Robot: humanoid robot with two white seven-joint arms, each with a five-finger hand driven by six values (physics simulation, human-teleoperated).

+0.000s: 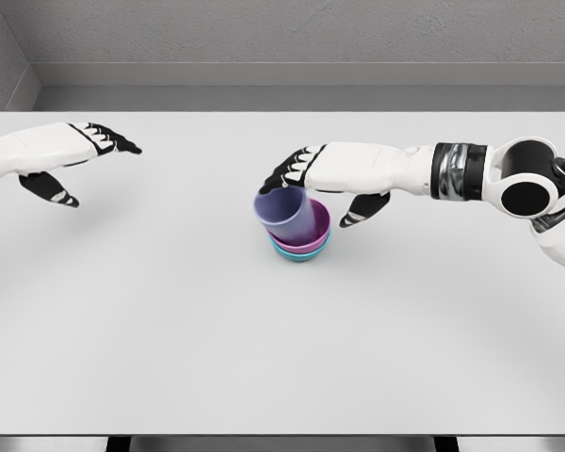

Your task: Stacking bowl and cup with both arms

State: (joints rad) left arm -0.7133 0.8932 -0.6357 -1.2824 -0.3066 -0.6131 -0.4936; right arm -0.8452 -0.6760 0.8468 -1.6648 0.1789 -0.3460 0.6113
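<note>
Cup: a translucent purple cup (pixel 284 215) sits tilted in the bowls, its open rim leaning toward 10 o'clock, just right of the table's middle.
Upper bowl: a magenta bowl (pixel 315 233) holds the cup and shows mostly at the cup's 3 to 5 o'clock side.
Lower bowl: a teal bowl (pixel 302 254) lies under the magenta one, nested, only its lower rim showing at 6 o'clock.
Right hand: the right hand (pixel 322 179) reaches in from 3 o'clock and hovers at the stack's 12 to 1 o'clock; its fingers (pixel 284 174) are stretched out and apart above the cup's rim, and the thumb (pixel 363 209) hangs beside the bowls at 2 o'clock. Whether any fingertip touches the cup, I cannot tell; nothing is clasped.
Left hand: the left hand (pixel 61 155) is well apart at 9 to 10 o'clock, fingers extended and loose, holding nothing.
Table: a plain white table (pixel 169 330) carries the stack.
</note>
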